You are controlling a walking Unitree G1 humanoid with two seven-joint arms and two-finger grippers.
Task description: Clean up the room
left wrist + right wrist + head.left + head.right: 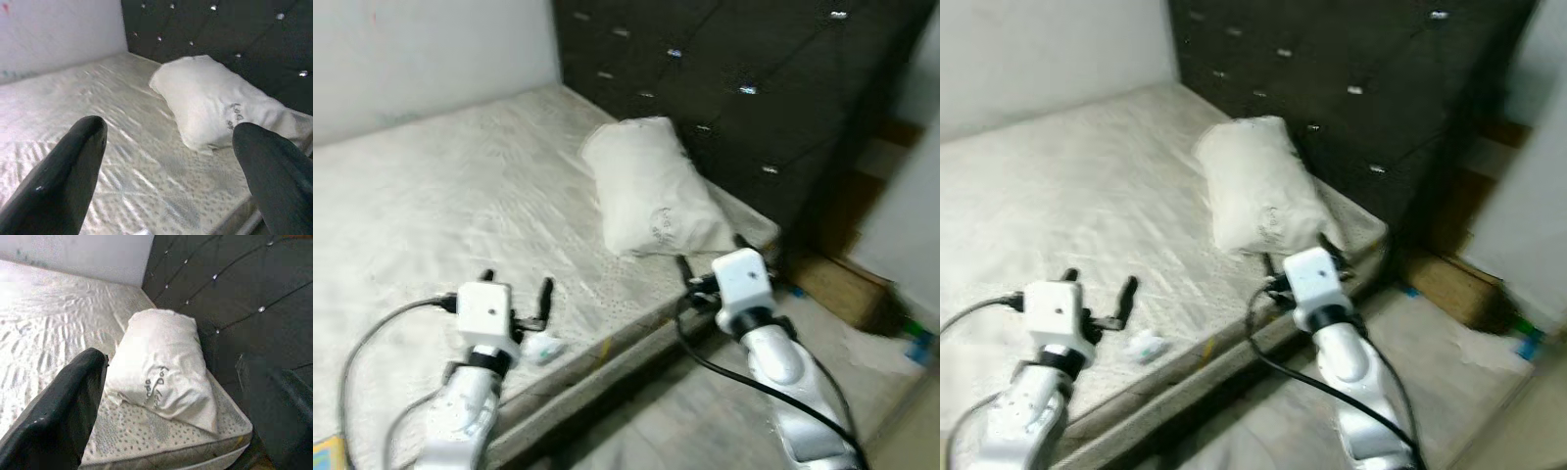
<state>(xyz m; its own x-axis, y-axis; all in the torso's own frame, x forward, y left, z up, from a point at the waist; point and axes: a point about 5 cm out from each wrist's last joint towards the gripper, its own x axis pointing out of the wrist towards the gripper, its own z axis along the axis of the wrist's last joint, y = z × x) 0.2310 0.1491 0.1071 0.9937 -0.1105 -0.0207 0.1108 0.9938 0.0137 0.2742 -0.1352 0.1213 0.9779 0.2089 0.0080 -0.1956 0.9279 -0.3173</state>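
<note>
I see one white pillow (pixel 651 191) lying flat on the bare mattress (pixel 431 215), at the head corner of the bed, just beside the dark tufted headboard (pixel 744 88). Its long axis runs roughly along the headboard. The case is creased and carries small dark lettering on the upper face near the end closest to me; I cannot read it. I also see a small crumpled white item (pixel 543 348) with a hint of green, resting on the mattress close to its near edge, well apart from the pillow. Its identity is unclear.
</note>
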